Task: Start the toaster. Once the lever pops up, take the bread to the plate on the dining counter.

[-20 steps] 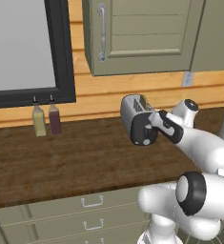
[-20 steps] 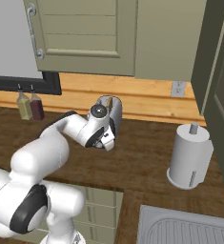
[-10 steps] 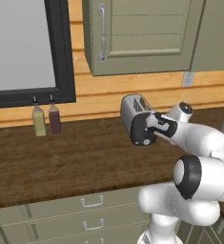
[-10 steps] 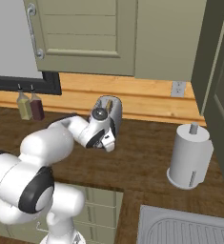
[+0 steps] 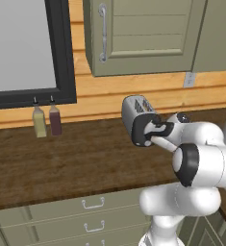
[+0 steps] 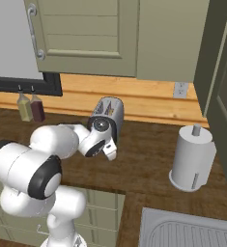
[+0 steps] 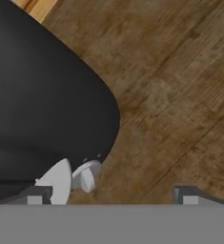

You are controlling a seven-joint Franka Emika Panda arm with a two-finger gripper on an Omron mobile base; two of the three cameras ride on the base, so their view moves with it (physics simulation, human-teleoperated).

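Gripper: the gripper has its jaws spread wide and holds nothing; in the hand view its two fingertips stand well apart at the bottom edge.
Toaster: the toaster sits directly ahead of the gripper, its black end panel close up against the hand and looming over one fingertip. The panel faces outward from the wall, which is probably why the hand comes at it from the front.
Controls: a small white knob or lever shows at the panel's lower edge, just inside the nearer fingertip; which control it is cannot be told.
Step in hand: judged as pressing the toaster's lever, so open jaws suit a push, not a grasp.
Bread: not discernible; the top slots show no clear slice.
Counter: the wooden countertop lies beneath and beyond the hand.
Beside: a paper towel roll stands well off to one side; two bottles stand far off on the other.
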